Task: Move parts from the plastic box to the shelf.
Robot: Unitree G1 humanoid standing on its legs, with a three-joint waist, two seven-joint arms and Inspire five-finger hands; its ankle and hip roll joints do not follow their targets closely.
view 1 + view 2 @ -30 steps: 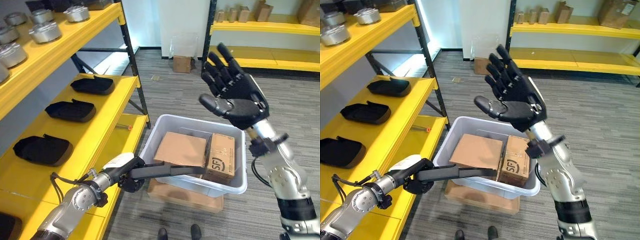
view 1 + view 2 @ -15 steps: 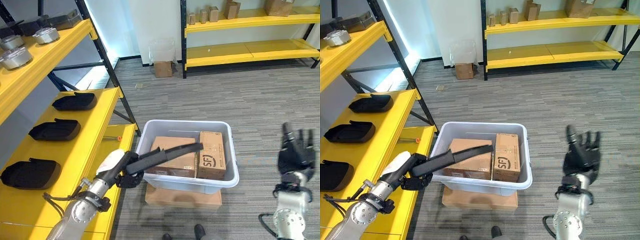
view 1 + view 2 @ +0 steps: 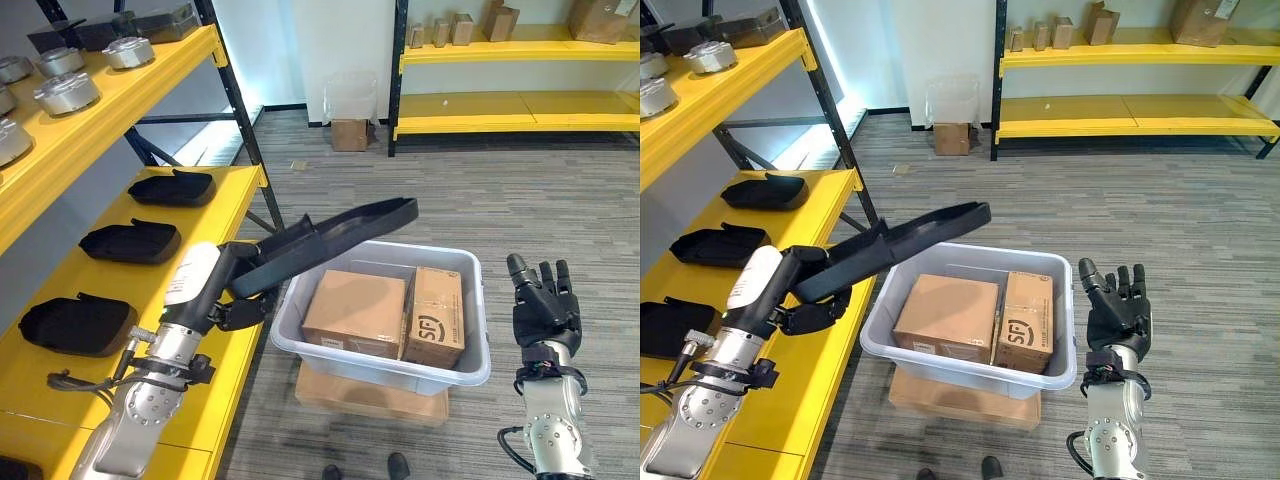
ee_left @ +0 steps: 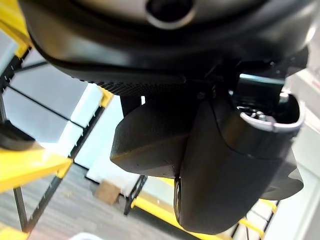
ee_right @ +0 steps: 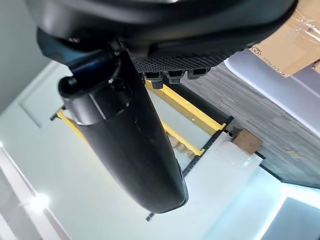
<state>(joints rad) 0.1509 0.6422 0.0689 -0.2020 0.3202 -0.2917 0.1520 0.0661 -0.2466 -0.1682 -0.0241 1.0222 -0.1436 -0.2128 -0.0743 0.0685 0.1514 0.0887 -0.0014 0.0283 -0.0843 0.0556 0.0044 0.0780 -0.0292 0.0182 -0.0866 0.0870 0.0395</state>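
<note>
Above the box (image 3: 470,365), at its shelf-side rim, the left hand (image 3: 232,296) grips one end of a long black part (image 3: 335,232), fingers curled round it, so that the part juts out over the bin, rising towards its free end. That far end hangs clear of the two cartons (image 3: 355,312) inside the bin, and nothing touches it. Off to the other side, the right hand (image 3: 545,312) points forward, about level, near the box, fingers straight and spread, holding nothing. To the left runs the yellow shelf (image 3: 235,190), where four similar black parts (image 3: 130,242) lie in a row, well apart from one another. The step in hand looks like the carry from bin to shelf. Done well, it means swinging the long part round towards the shelf without letting the free end dip onto the rim or strike the black upright (image 3: 240,110) at the shelf's far end. Because the hold is at one end, the part will lever against the fingers, so a firm grip and a slow turn seem wise. The yellow board that holds the row looks the likeliest place to set it.
</note>
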